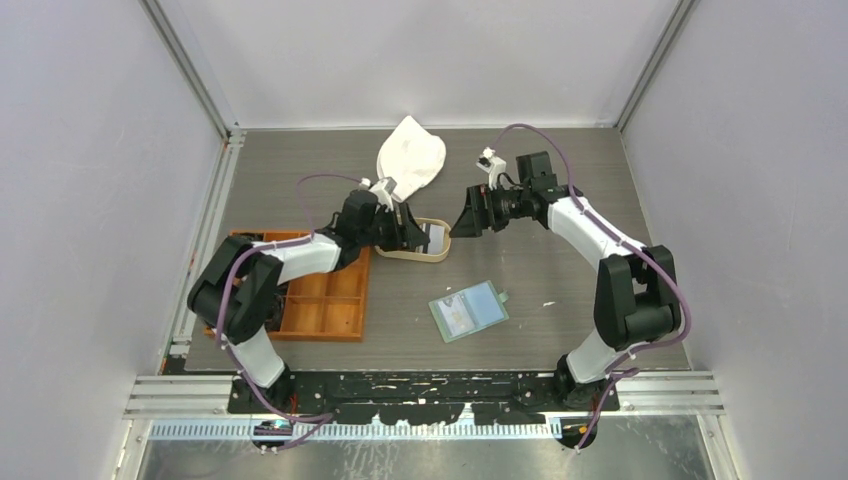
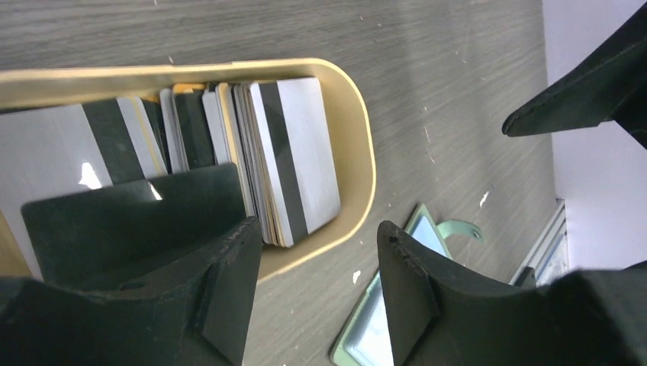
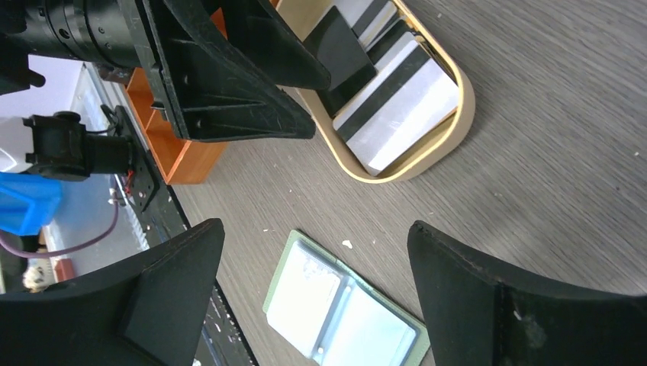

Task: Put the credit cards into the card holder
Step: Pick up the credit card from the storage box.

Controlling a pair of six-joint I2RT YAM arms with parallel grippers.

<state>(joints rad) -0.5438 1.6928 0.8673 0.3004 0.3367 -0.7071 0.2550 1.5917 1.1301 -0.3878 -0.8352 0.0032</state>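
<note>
Little is judged done: the credit cards [image 2: 294, 152] are stacked in the oval wooden tray [image 2: 360, 145], the card holder [image 1: 468, 311] is laid open apart on the table [image 1: 570, 180], and left gripper [image 2: 320, 244] and right gripper [image 3: 314, 229] are spread apart, empty, beside the tray.

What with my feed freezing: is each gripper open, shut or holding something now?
Left gripper: open, nothing between its jaws.
Right gripper: open, empty.

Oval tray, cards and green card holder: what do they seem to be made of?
Oval tray: probably pale wood or bamboo, matte tan rim. Cards: glossy plastic, thin edges, dark stripes. Card holder: looks like soft sage-green leatherette with clear shiny plastic pockets.
</note>
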